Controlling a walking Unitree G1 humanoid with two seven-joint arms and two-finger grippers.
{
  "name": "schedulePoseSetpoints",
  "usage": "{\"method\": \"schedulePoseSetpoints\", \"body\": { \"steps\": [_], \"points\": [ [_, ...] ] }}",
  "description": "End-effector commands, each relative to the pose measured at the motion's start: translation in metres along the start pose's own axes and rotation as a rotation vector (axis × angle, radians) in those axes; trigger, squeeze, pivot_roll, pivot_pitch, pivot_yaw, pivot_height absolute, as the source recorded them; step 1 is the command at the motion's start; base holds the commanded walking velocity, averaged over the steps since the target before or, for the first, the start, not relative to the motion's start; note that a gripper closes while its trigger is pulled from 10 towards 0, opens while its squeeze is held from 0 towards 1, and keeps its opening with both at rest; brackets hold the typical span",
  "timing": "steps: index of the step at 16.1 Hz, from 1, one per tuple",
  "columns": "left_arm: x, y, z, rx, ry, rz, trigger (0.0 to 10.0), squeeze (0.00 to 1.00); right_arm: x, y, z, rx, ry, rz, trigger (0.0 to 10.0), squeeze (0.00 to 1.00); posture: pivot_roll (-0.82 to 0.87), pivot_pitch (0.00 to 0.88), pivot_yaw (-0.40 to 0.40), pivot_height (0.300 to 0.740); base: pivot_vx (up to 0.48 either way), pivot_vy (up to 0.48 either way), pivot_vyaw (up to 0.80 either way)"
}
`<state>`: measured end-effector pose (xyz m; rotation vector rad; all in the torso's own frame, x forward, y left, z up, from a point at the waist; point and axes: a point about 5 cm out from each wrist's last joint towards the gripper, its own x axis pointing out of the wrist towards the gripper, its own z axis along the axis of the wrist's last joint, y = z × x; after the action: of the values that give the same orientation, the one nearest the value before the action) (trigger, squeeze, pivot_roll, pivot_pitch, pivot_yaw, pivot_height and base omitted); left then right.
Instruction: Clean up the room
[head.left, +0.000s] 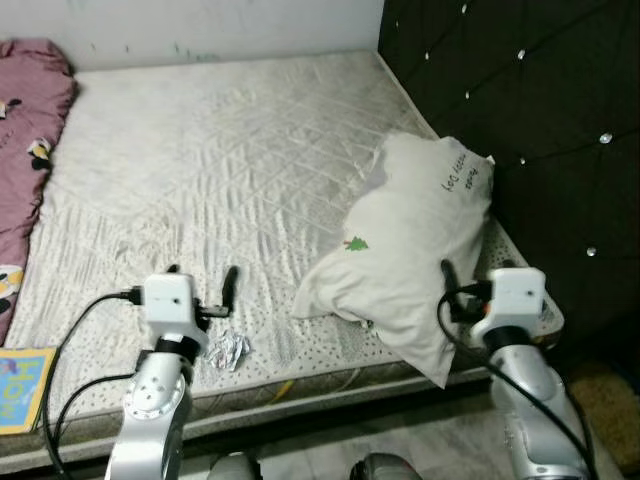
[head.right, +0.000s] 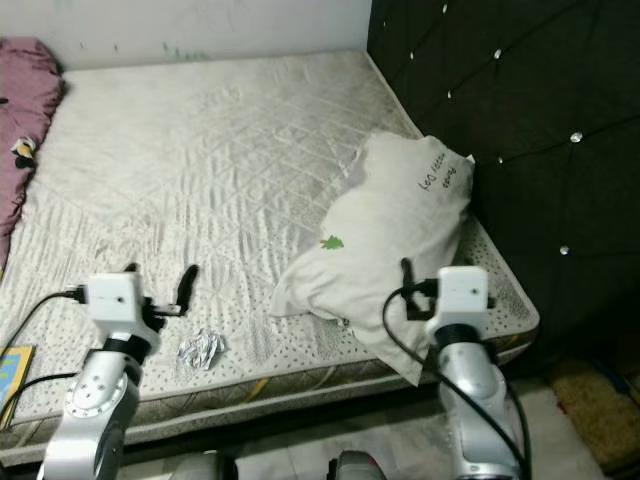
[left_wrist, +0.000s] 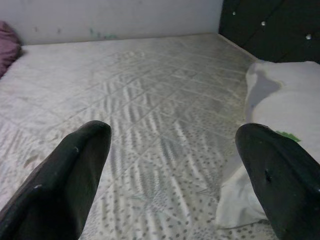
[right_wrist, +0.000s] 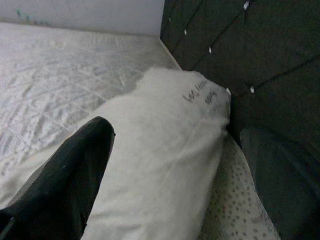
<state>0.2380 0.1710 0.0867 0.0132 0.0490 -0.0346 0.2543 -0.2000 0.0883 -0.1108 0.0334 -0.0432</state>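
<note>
A white pillow (head.left: 415, 245) with a small green tree print and dark writing lies on the bare mattress (head.left: 230, 150), against the headboard. A crumpled silver wrapper (head.left: 229, 349) sits near the mattress's front edge. My left gripper (head.left: 202, 278) hovers open just behind and above the wrapper, fingers (left_wrist: 80, 165) spread wide with nothing between them. My right gripper (right_wrist: 180, 130) is open at the pillow's near corner. Its fingers (head.left: 447, 272) hover clear of the pillowcase, and the pillow (right_wrist: 160, 150) lies between both fingers in the right wrist view.
A pink blanket (head.left: 25, 130) is bunched along the bed's left side. A colourful flat book (head.left: 20, 385) lies at the front left corner. The dark tufted headboard (head.left: 530, 90) walls the right side. Pale floor (head.left: 420, 440) runs below the bed edge.
</note>
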Motion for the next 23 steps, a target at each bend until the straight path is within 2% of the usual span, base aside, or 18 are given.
{"method": "schedulePoseSetpoints", "body": {
  "steps": [1, 5, 8, 9, 10, 11, 13, 14, 15, 16, 18, 21, 23],
  "points": [
    [-0.003, 0.013, -0.002, 0.014, 0.017, 0.045, 10.0, 0.0, 0.003, 0.011, 0.005, 0.021, -0.022, 0.03, 10.0, 0.0, 0.02, 0.111, -0.048, 0.74, 0.0, 0.48, 0.0],
    [-0.003, 0.013, -0.002, 0.013, 0.017, 0.054, 10.0, 0.0, 0.002, 0.009, 0.004, 0.023, -0.013, 0.034, 10.0, 0.0, 0.01, 0.118, -0.05, 0.74, 0.0, 0.48, 0.0],
    [-0.003, 0.014, -0.002, 0.013, 0.013, 0.056, 10.0, 0.0, 0.002, 0.005, 0.001, -0.047, 0.014, -0.004, 10.0, 0.0, 0.01, 0.127, -0.052, 0.74, 0.0, 0.48, 0.0],
    [-0.003, 0.017, 0.0, 0.026, 0.003, 0.068, 10.0, 0.0, 0.004, 0.005, 0.0, -0.02, 0.028, -0.008, 10.0, 0.0, 0.01, 0.127, -0.052, 0.74, 0.0, 0.48, 0.0],
    [-0.003, 0.019, 0.001, 0.049, -0.001, 0.086, 10.0, 0.0, 0.004, 0.005, 0.001, -0.035, 0.023, -0.011, 10.0, 0.0, 0.01, 0.127, -0.052, 0.74, 0.0, 0.472, 0.0],
    [-0.003, 0.021, 0.0, 0.089, 0.001, 0.106, 10.0, 0.0, 0.006, 0.005, 0.004, 0.015, 0.005, -0.022, 10.0, 0.0, 0.0, 0.131, -0.051, 0.74, 0.0, 0.0, 0.0],
    [-0.005, 0.024, -0.004, -0.009, 0.053, 0.156, 10.0, 0.0, 0.007, 0.005, 0.005, 0.023, 0.008, -0.032, 10.0, 0.0, 0.0, 0.133, -0.053, 0.74, 0.0, 0.0, 0.0],
    [-0.008, 0.026, -0.009, -0.018, 0.143, 0.202, 10.0, 0.0, 0.006, 0.006, 0.004, 0.033, 0.016, -0.019, 10.0, 0.0, 0.0, 0.133, -0.053, 0.74, 0.0, 0.0, 0.0],
    [-0.007, 0.023, -0.007, -0.043, 0.115, 0.137, 10.0, 0.0, 0.005, 0.007, 0.003, 0.027, 0.024, -0.006, 10.0, 0.0, 0.0, 0.133, -0.053, 0.74, 0.0, 0.0, 0.0],
    [-0.007, 0.025, -0.003, -0.002, 0.063, 0.126, 10.0, 0.0, 0.004, 0.007, 0.003, -0.003, 0.028, -0.016, 10.0, 0.0, 0.0, 0.137, -0.055, 0.74, 0.0, 0.0, 0.0],
    [-0.007, 0.025, -0.004, 0.005, 0.071, 0.136, 10.0, 0.0, 0.003, 0.008, 0.002, 0.051, 0.036, -0.019, 10.0, 0.0, 0.0, 0.138, -0.054, 0.74, 0.0, 0.0, 0.0],
    [-0.008, 0.02, -0.003, 0.021, 0.066, 0.119, 10.0, 0.0, 0.002, 0.007, 0.003, 0.013, 0.027, -0.009, 10.0, 0.0, 0.01, 0.139, -0.055, 0.74, 0.0, 0.0, 0.18],
    [-0.006, 0.02, -0.002, 0.083, 0.064, 0.15, 10.0, 0.0, 0.002, 0.005, 0.003, 0.016, 0.029, -0.022, 10.0, 0.0, 0.01, 0.139, -0.056, 0.74, 0.0, 0.0, 0.79]
  ]
}}
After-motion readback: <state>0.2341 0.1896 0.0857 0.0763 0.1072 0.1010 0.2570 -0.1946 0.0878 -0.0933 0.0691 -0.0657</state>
